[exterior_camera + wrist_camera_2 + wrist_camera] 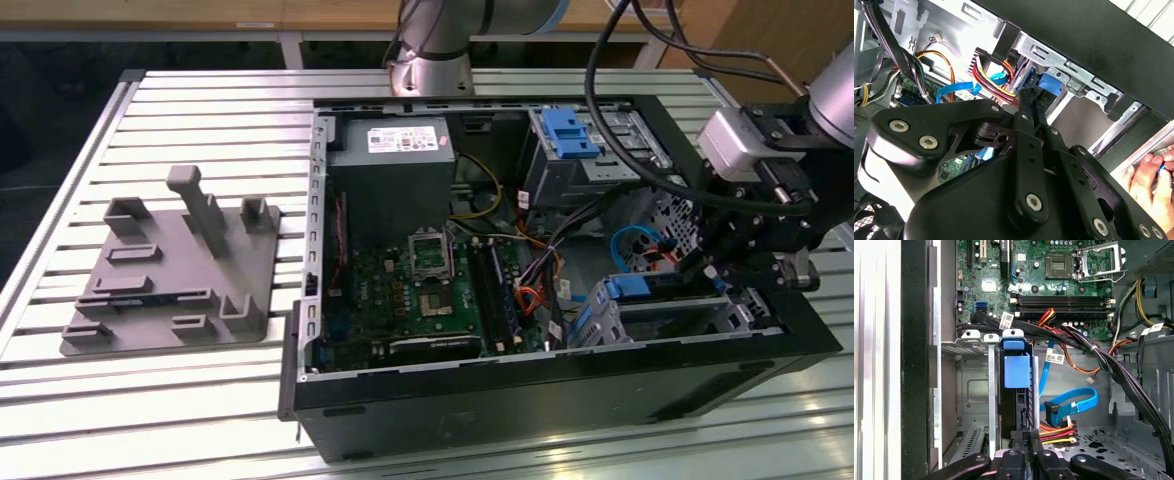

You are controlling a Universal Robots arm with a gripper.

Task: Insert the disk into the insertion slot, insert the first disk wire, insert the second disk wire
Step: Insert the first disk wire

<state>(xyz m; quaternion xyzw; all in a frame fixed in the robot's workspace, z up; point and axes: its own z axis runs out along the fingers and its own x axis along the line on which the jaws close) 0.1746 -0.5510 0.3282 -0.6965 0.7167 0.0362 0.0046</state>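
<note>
Now, exterior view, L→R: grey fixture tray (160,270) sits on the slatted desk (160,420) at the exterior view's left, well apart from the work. Centre frame is the open PC case (534,400), lying on its side so the motherboard (414,290) faces up and the bays are reachable from above.

Lower right of frame: the disk (625,288), blue carrier showing, is seated in the insertion slot (667,320); step 1 looks done. The pincer (701,268) hangs over the slot's open end.

In both wrist views the pincer (1023,442) (1029,97) is closed on a small black plug (1021,432) w/ red/yellow leads (1056,431). It's held end-on to the disk's rear edge, presumably to line up w/ the socket. Can't tell if it's home.

The blue flat cable (1074,401) lies loose nearby, its end apart from the disk; by my read the 2nd wire is not in.
</note>
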